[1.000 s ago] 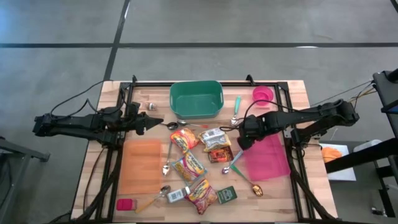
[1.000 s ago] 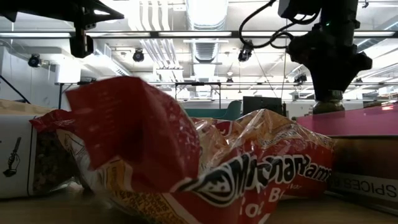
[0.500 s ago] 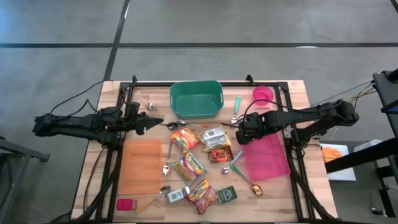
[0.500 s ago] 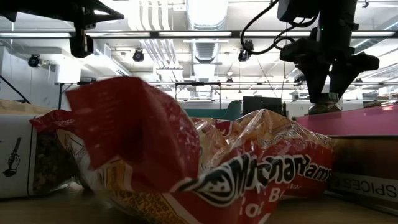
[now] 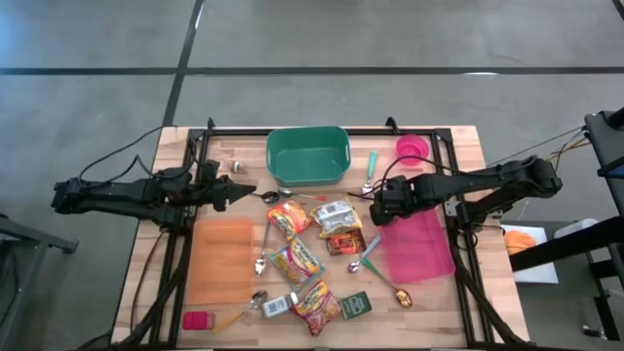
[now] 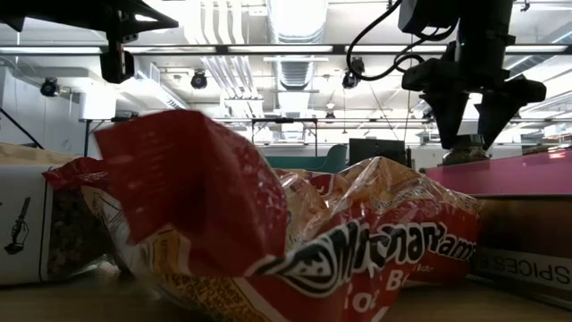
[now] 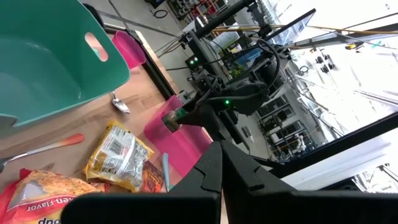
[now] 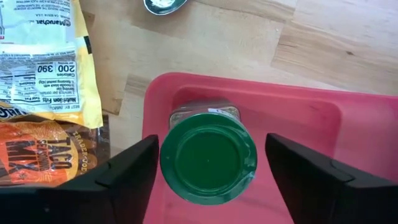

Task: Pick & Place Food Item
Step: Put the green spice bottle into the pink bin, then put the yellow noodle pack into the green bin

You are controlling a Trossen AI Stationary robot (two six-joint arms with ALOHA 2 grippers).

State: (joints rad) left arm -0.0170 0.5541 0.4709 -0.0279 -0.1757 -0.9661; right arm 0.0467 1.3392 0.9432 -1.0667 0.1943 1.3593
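A small jar with a green lid (image 8: 208,163) stands upright on its base in a corner of the pink tray (image 8: 311,124). My right gripper (image 8: 211,168) hangs over it, pointing down and open. One finger stands on either side of the lid, with a gap at each side. In the low view the jar (image 6: 465,154) shows below the spread fingers (image 6: 447,107). My left gripper (image 5: 249,192) waits shut above the table's left half, pointing level toward the right, with nothing in it.
A green bin (image 5: 308,156) and a pink cup (image 5: 411,148) stand at the far edge. Noodle and seasoning packets (image 5: 336,216) and several spoons lie in the middle, left of the pink tray (image 5: 419,244). An orange board (image 5: 222,258) lies at the left.
My right gripper has rolled about its own axis and opened, letting go of the jar, which stays upright on the pink tray. The gripper has kept its place above the jar.
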